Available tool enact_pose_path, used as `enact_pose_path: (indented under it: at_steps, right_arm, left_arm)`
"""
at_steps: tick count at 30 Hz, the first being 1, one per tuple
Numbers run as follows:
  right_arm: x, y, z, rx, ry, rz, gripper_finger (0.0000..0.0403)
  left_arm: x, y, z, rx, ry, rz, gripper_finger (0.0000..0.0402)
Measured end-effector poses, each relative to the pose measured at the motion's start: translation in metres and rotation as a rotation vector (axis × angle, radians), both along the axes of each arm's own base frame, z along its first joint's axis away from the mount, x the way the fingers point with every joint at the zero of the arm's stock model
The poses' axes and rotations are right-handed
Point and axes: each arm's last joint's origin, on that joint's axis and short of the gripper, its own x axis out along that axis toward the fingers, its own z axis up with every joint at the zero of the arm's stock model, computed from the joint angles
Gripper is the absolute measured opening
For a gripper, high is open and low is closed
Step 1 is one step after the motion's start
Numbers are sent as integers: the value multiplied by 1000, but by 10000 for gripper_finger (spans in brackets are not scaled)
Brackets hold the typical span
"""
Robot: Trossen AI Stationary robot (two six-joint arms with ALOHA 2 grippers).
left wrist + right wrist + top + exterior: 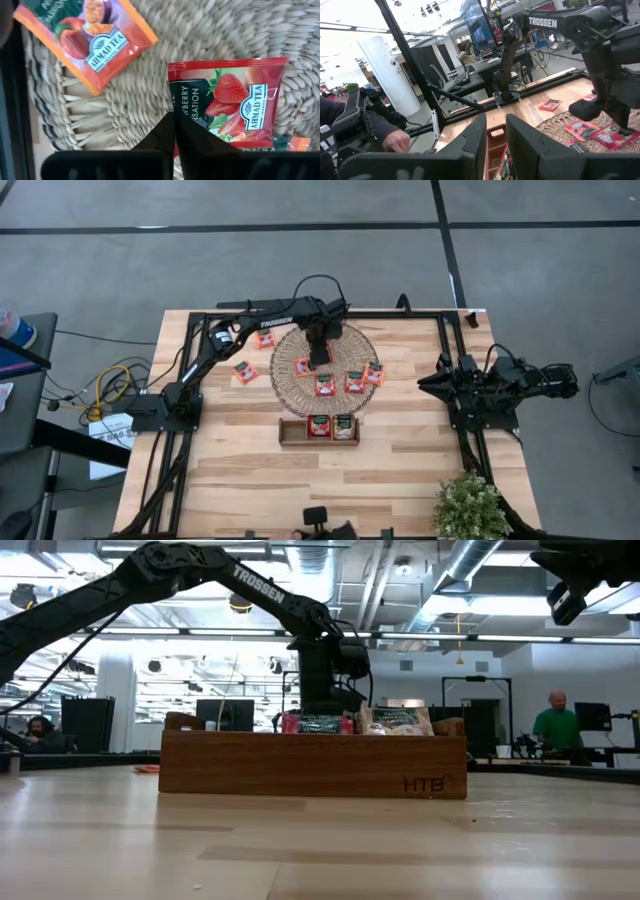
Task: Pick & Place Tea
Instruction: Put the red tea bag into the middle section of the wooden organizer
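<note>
Overhead, my left gripper [318,356] sat at frame centre above the woven mat [290,385], fingers pressed together; in the wrist view the strawberry sachet [235,107] lay just beside their tips, its top edge tilted slightly, and I could not confirm a pinch on it. A peach sachet [95,37] lay diagonally at that view's upper left. I counted about four sachets flat on the mat, two off it on the table [400,470] at upper left [246,372], and two standing in the wooden tray [298,439] below the mat. My right gripper [432,385] waited at the right edge, fingers slightly apart, holding nothing. The lower table lay open; a plant [470,505] occupied the lower right corner.
</note>
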Motion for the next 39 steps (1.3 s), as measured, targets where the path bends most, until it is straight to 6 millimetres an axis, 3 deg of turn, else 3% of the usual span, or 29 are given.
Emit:
enact_pose_path:
  at_steps: [16, 39]
  right_arm:
    - [0, 0, 0, 0, 0, 0, 66]
    - [0, 0, 0, 1, -1, 0, 66]
  left_arm:
    - [-4, -6, 3, -71, 33, -12, 0]
    - [0, -10, 71, -42, -48, 27, 0]
